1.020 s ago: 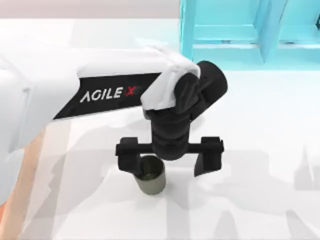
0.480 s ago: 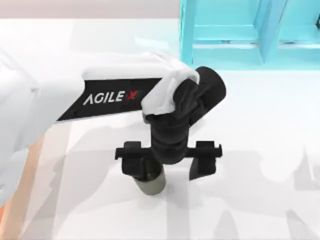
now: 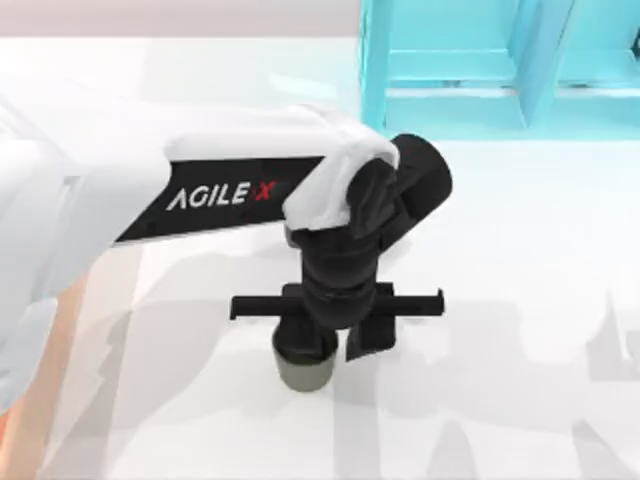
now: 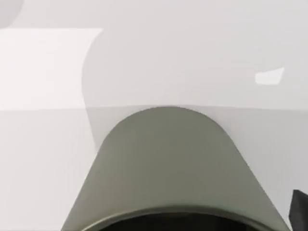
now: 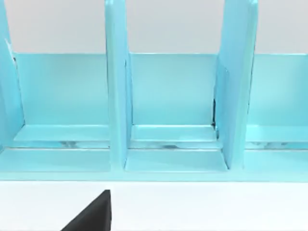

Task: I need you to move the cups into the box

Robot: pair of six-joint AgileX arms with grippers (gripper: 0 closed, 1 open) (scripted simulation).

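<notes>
A dark olive-grey cup (image 3: pixel 303 373) stands upright on the white table, in the middle of the top view near its front. My left gripper (image 3: pixel 340 340) points down over the cup's right rim. One finger covers the cup's mouth and the other sits just outside its wall, so the gripper is closing on the cup. In the left wrist view the cup (image 4: pixel 168 168) is very close, with a dark fingertip (image 4: pixel 301 207) beside it. A strip of the box's orange-brown edge (image 3: pixel 40 400) shows at the far left, mostly under my left arm.
The turquoise shelf unit (image 3: pixel 480 60) stands at the back right of the table. The right wrist view faces its compartments (image 5: pixel 168 96), with a dark finger (image 5: pixel 91 216) of my parked right gripper low in that view. White table lies to the right of the cup.
My left gripper's fingers have drawn together from wide open, one sliding over the cup's mouth and the other coming in beside its right wall. The arm and cup have barely moved.
</notes>
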